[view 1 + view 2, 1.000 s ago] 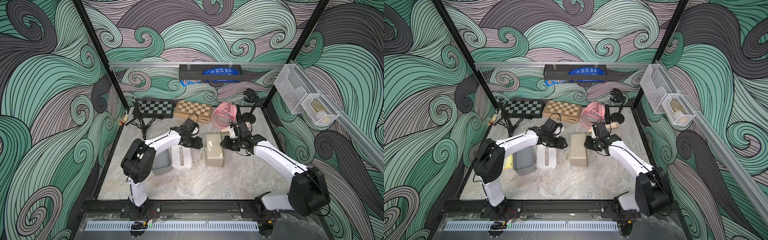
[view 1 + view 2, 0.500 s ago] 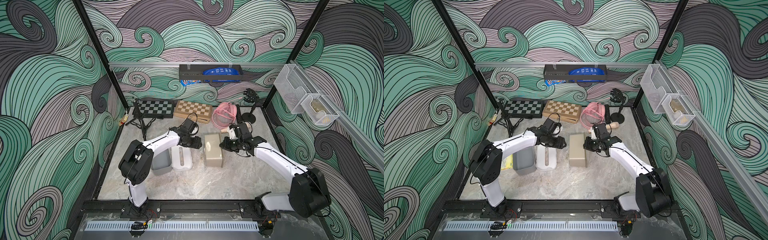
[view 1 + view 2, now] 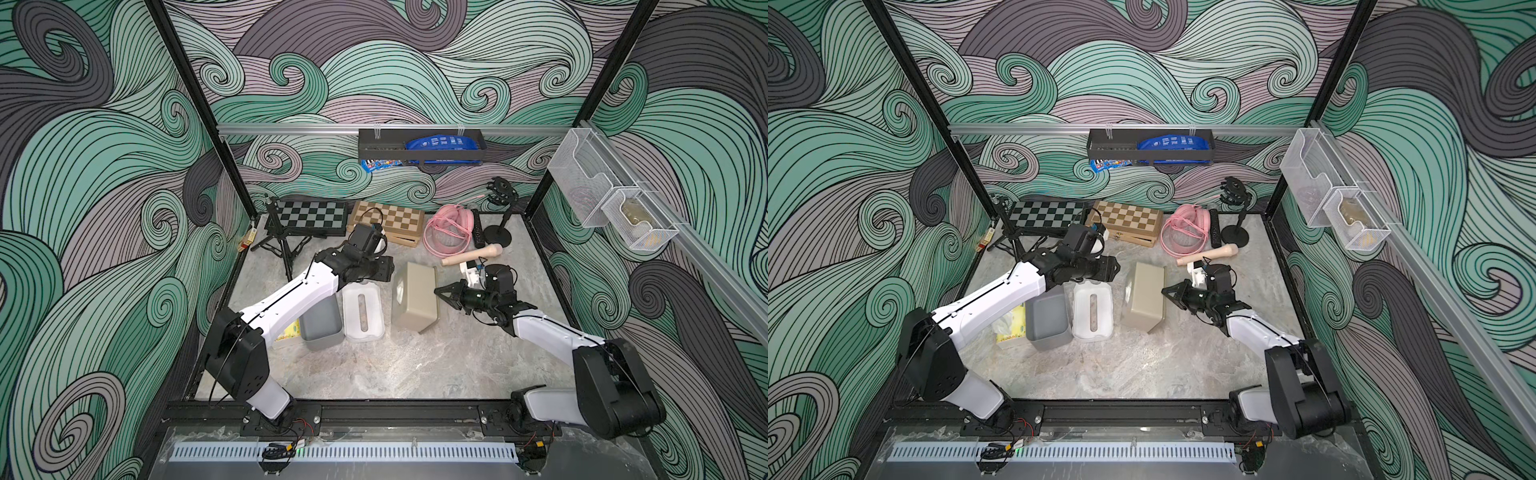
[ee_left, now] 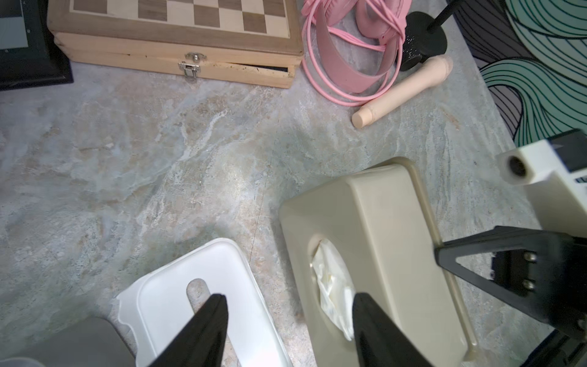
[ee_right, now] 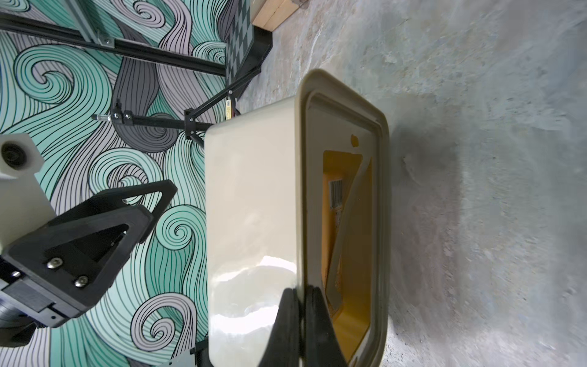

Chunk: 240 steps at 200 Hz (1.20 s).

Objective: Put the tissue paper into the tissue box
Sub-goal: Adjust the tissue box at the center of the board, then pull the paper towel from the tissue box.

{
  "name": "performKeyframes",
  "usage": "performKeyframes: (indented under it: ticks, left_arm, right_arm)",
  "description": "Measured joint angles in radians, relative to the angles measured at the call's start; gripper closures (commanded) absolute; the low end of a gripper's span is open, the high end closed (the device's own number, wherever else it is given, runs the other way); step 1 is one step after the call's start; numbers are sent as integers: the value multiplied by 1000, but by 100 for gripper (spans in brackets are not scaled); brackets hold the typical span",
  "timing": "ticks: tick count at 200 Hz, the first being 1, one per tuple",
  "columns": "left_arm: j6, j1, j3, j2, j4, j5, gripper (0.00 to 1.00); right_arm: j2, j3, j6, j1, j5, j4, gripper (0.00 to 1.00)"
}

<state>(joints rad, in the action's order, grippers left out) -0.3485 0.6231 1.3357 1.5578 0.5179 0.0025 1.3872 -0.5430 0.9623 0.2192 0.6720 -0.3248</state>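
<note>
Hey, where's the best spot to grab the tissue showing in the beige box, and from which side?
Probably pinch the crumpled tissue at the oval slot, coming from the side of the open left gripper: the box lies tipped with its slot facing that way, while the right gripper pinches its rim.

**CLUTTERED MARBLE TABLE [image 3: 415, 365]**

Seen from above. Along the back edge: tripod [image 3: 282, 245], chessboard [image 3: 311, 215], wooden chess box [image 3: 388, 218], pink headphones [image 3: 449, 232], black stand [image 3: 498, 237]; wooden handle [image 3: 471, 254] just in front of the headphones. Mid-table, side by side: yellow tissue pack [image 3: 1011, 328], grey bin [image 3: 320, 328], white lid [image 3: 361, 311], then beige tissue box [image 3: 417, 299], tilted onto one long side.
</note>
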Motion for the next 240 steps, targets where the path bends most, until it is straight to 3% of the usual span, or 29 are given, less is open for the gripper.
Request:
performKeyframes:
  ticks: [35,60,77,99,143,176,190,213,240]
  left_arm:
    - [1,0,0,-1,9,0,35]
    - [1,0,10,14,29,1,35]
    - [0,0,20,31,47,1,35]
    - [1,0,23,41,58,0,35]
    - [0,0,23,51,65,-3,34]
    - [0,0,23,88,64,-5,35]
    - [-3,0,21,116,63,-12,35]
    - [-16,0,-26,136,44,-21,35]
    - [-34,-7,-98,116,21,-26,34]
  right_arm:
    - [166,112,145,-18,109,-378,100]
    - [247,146,179,-45,160,-523,100]
    - [271,145,153,-62,182,-518,83]
    - [270,81,10,-76,148,-290,67]
    - [218,-23,-222,-161,57,63,58]
    - [146,-184,-383,-167,-109,378,45]
    - [95,-296,-444,-109,-216,509,43]
    - [32,-475,-497,74,-388,647,43]
    - [37,-579,-507,270,-534,757,44]
